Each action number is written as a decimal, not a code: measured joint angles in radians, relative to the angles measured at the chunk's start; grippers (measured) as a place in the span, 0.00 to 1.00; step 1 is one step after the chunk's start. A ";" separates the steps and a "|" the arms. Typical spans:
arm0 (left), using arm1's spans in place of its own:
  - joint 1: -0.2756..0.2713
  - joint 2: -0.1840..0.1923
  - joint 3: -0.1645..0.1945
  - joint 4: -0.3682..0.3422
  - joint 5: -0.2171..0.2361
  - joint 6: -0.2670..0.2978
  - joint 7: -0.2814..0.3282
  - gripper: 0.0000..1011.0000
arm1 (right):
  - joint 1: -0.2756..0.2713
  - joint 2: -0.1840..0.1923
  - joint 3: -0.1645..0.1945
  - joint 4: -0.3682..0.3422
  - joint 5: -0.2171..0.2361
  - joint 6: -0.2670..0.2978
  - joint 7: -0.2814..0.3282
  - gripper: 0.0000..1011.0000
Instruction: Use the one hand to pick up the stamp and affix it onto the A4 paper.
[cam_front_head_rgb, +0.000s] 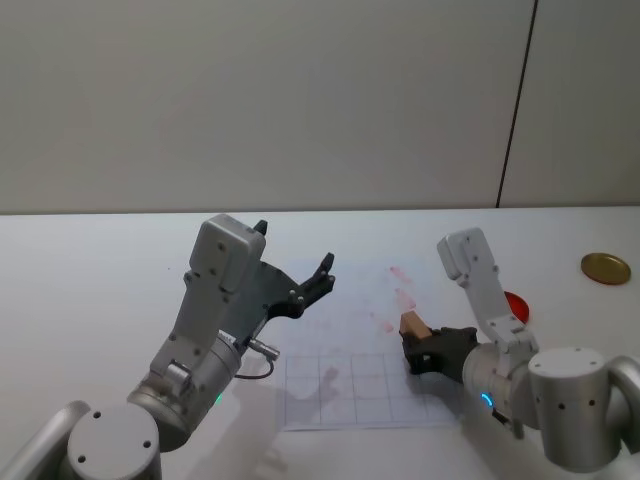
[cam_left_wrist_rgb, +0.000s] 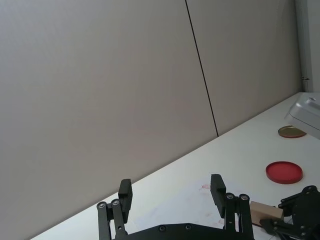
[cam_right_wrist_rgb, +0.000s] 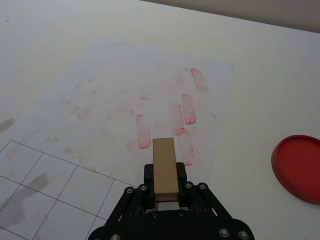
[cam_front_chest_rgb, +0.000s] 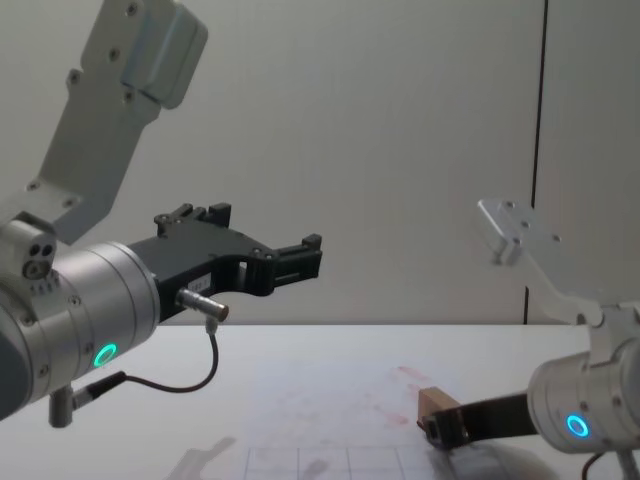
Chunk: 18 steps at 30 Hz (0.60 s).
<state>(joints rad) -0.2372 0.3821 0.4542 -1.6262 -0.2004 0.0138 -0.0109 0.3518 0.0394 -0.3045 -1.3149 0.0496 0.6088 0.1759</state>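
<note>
While the left gripper (cam_front_head_rgb: 293, 247) is hanging raised over the near left part of the table (cam_front_head_rgb: 100, 260), its jaws spread wide with nothing between them, the right gripper (cam_front_head_rgb: 425, 350) is doing the work on the right. Its jaws are clamping the near end of the stamp (cam_front_head_rgb: 412, 325), a small tan wooden block that is sticking out forward from between the black fingers (cam_right_wrist_rgb: 186, 186).

The stamp is sitting low over the right side of the A4 paper (cam_front_head_rgb: 350, 390), just beyond the far edge of the printed grid (cam_right_wrist_rgb: 55, 185). Seen from the chest, the block (cam_front_chest_rgb: 433, 403) is lying close to the sheet, but whether its face is touching the paper cannot be told.

Faint red stamp marks (cam_right_wrist_rgb: 187, 109) are showing on the paper just beyond the block's free end. A flat red ink pad (cam_front_head_rgb: 517, 305) is lying on the table just right of the sheet, apart from the gripper, and a gold disc (cam_front_head_rgb: 606, 267) is lying farther right and farther off.

A black cable (cam_front_chest_rgb: 190, 385) is looping beneath the left gripper's wrist.
</note>
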 joint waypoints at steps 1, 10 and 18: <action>0.000 0.000 0.000 0.000 0.000 0.000 0.000 0.98 | 0.000 0.000 0.000 0.004 -0.001 -0.001 0.001 0.22; 0.000 0.000 0.000 0.000 0.000 0.000 0.000 0.98 | 0.000 0.002 0.002 0.020 -0.004 -0.003 0.003 0.22; 0.000 0.000 0.000 0.000 0.000 0.000 0.000 0.98 | -0.002 0.004 0.004 0.024 -0.006 -0.012 0.005 0.22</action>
<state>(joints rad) -0.2371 0.3821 0.4542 -1.6262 -0.2004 0.0139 -0.0109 0.3501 0.0433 -0.3008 -1.2912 0.0431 0.5965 0.1813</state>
